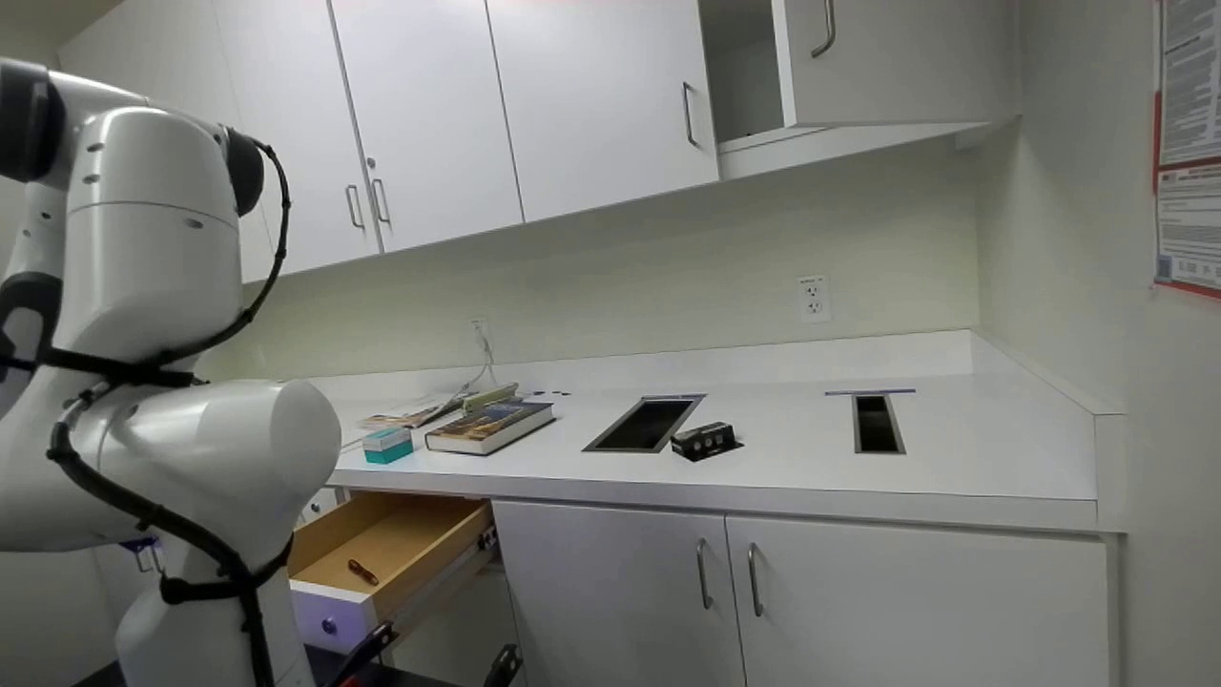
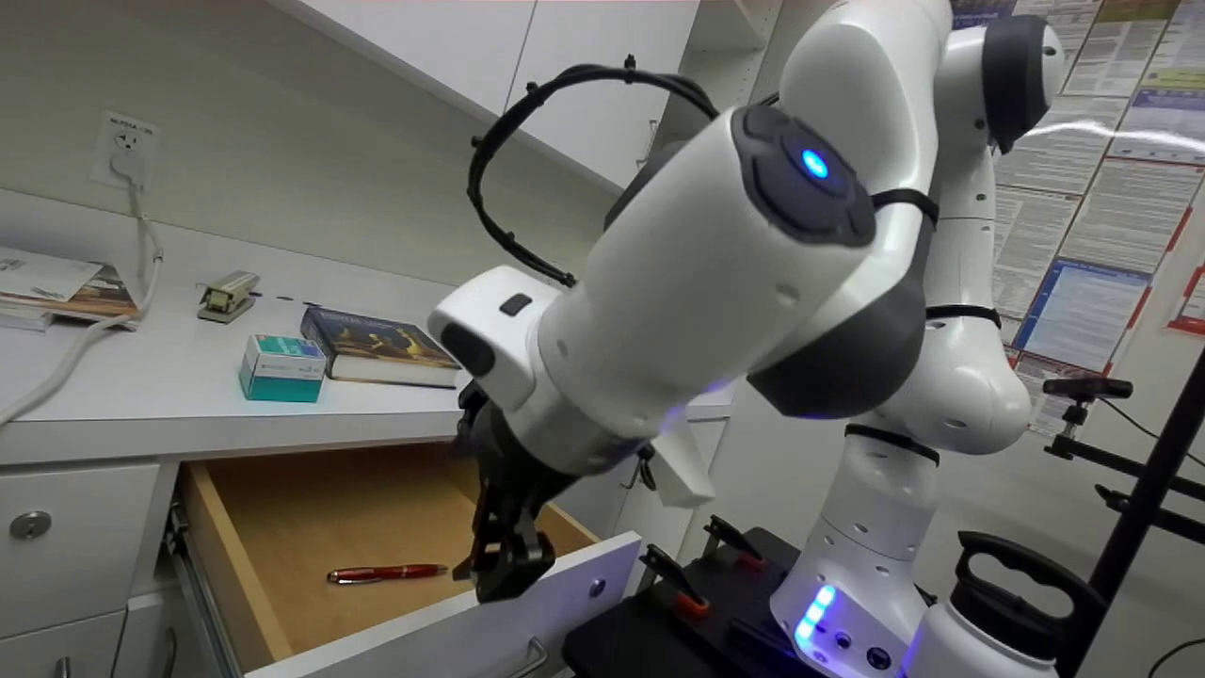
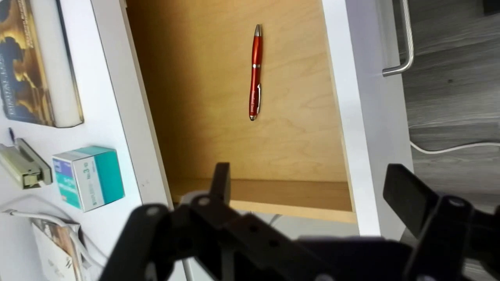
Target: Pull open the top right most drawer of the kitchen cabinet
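Note:
The drawer stands pulled out of the white kitchen cabinet (image 1: pixel 610 582), with its tan wooden inside (image 1: pixel 401 544) showing in both exterior views (image 2: pixel 348 513). The wrist view shows its inside (image 3: pixel 297 144), white front and silver bar handle (image 3: pixel 408 43). My gripper (image 2: pixel 504 570) hangs over the drawer's front edge. In the wrist view my gripper (image 3: pixel 308 177) is open with nothing between its fingers. One finger is over the drawer's inside and the other is past the outer face of the front. I cannot tell whether it touches the front. The gripper is out of view in an exterior view.
A red pen (image 2: pixel 386 573) lies in the drawer. On the countertop (image 1: pixel 1002 458) are a book (image 1: pixel 491 426), a teal and white box (image 2: pixel 282 367), a stapler (image 2: pixel 228 296) and a black object (image 1: pixel 704 441). A black stand with clamps (image 2: pixel 673 574) is beside the drawer front.

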You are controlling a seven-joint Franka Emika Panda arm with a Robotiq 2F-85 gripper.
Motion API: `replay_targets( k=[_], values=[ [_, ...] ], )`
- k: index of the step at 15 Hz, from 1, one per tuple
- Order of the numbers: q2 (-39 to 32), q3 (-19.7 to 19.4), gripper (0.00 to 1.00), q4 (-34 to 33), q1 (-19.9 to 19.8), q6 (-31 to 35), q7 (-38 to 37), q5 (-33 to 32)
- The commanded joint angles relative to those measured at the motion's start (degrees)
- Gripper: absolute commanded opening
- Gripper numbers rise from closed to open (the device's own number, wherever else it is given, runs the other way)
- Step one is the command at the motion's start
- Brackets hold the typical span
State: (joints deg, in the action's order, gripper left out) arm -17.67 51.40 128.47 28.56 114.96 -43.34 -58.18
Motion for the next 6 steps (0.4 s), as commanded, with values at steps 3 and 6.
replay_targets(
  k=[3, 6],
  values=[
    [20.31, -0.20, 1.00, 8.02, -7.26, 13.00, 22.53, 24.41],
    [25.99, -4.01, 1.00, 9.92, -6.19, 12.79, 31.67, 33.36]
  ],
)
